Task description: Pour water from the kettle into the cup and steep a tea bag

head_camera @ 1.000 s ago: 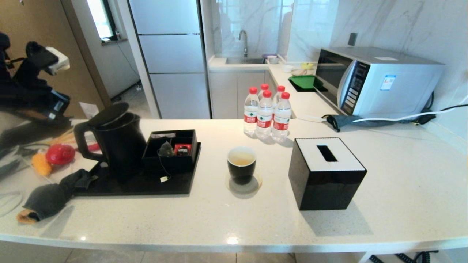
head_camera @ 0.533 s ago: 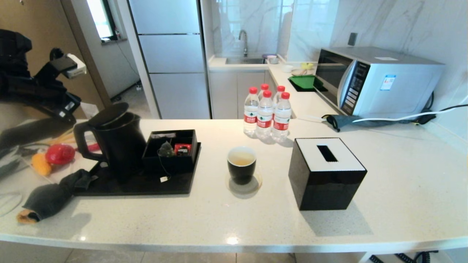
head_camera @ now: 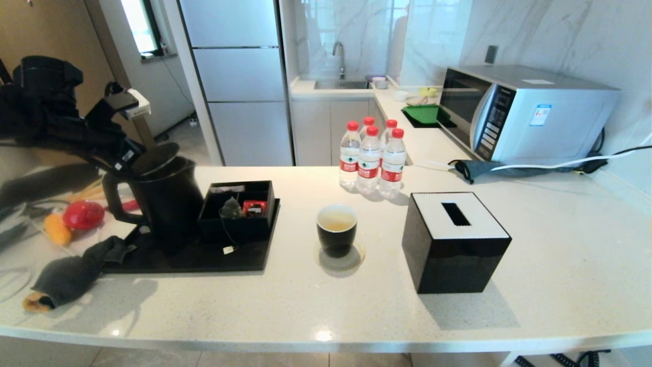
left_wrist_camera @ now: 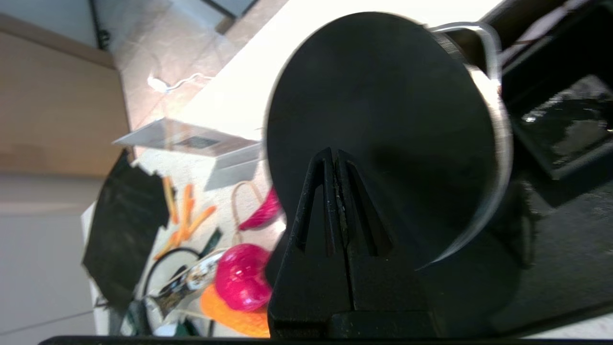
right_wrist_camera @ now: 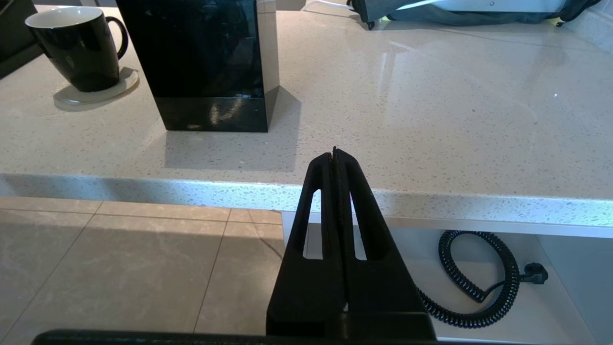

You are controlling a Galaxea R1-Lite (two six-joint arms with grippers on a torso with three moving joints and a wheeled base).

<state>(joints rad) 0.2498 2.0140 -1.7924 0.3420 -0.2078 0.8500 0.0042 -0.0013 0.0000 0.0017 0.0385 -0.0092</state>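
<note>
Left claw (left_wrist_camera: 334, 155) arrived, closed, above kettle (head_camera: 165, 201) lid

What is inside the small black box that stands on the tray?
The black box holds the grey-green tea bag and a red packet; the bag's string hangs over the front wall. The box floor is hidden.

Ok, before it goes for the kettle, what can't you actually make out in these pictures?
- Water inside the kettle: its raised lid fills the left wrist view; the head view shows only the outside.
- Left gripper, shut: in the head view it merges with the dark arm above the kettle.
- Tea bag tag: too small to read.
- Right gripper, shut, parked higher than the counter top: outside the head view.
</note>
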